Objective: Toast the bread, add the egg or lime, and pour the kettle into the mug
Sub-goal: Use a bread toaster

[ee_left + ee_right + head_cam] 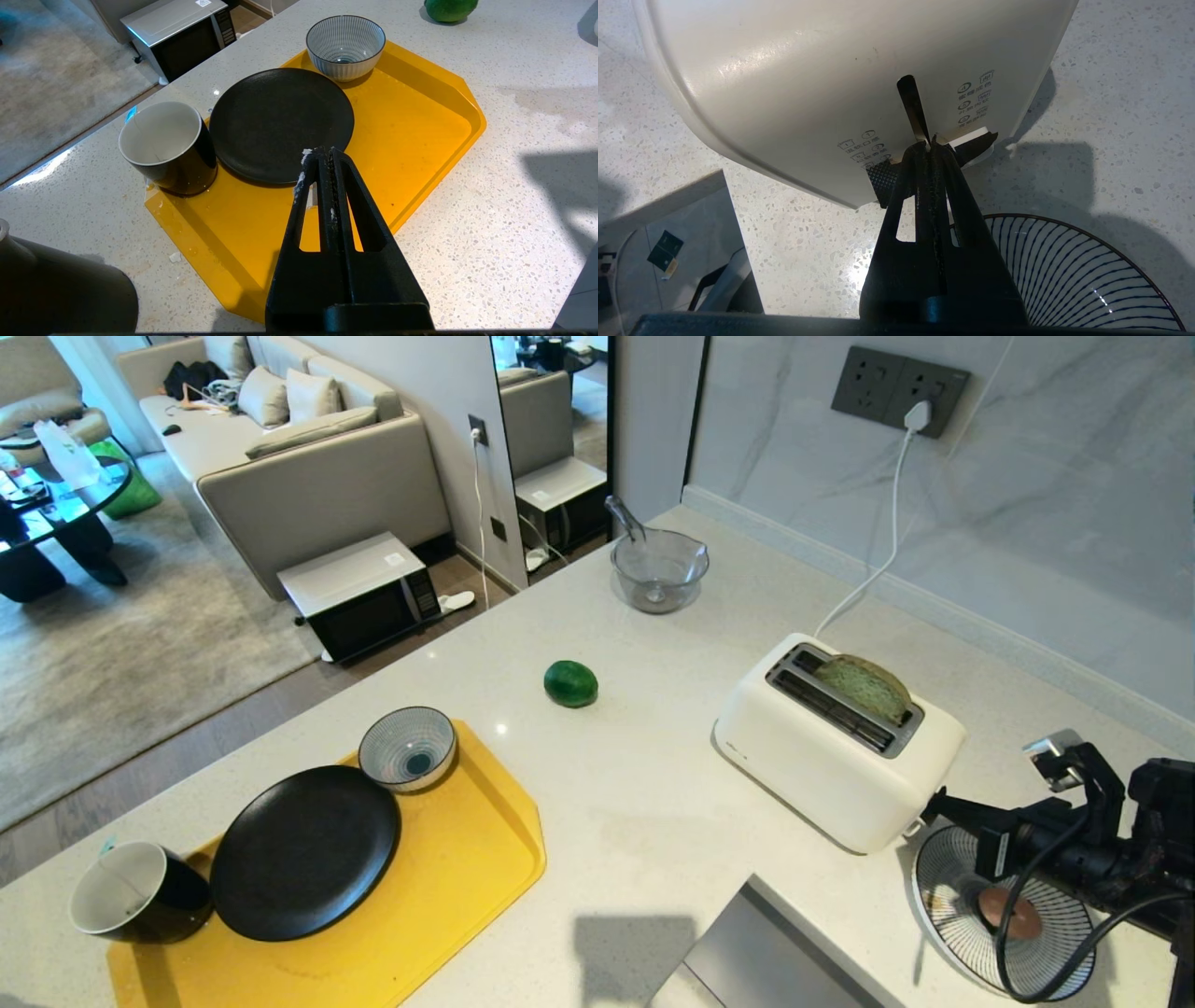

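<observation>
Right claw [930, 145]: fingers pressed together, empty, tips against the lever at the near end face of the white toaster [822, 756], low on its slot.
Bread [866, 686]: pale green slice standing in the toaster's rear slot, top edge showing, beyond and above the right claw.
Striped plate [1055, 933]: on the worktop [653, 784] directly beneath the right arm, carrying a brown egg [1013, 915] partly hidden by cable.
Lime [570, 683]: on bare worktop, well apart from the right claw, on the far side of the toaster from it.
Left claw [324, 156]: closed, empty, hanging over the yellow tray [420, 116].
Black plate [280, 123]: on the tray, its near edge just under the left claw's tip.
Mug [166, 147]: black outside, white inside, at the tray's corner, touching the plate's rim, near the left claw.
Striped bowl [345, 46]: on the tray, beyond the plate.
Glass bowl [659, 569]: far across the worktop, with a utensil in it.
</observation>
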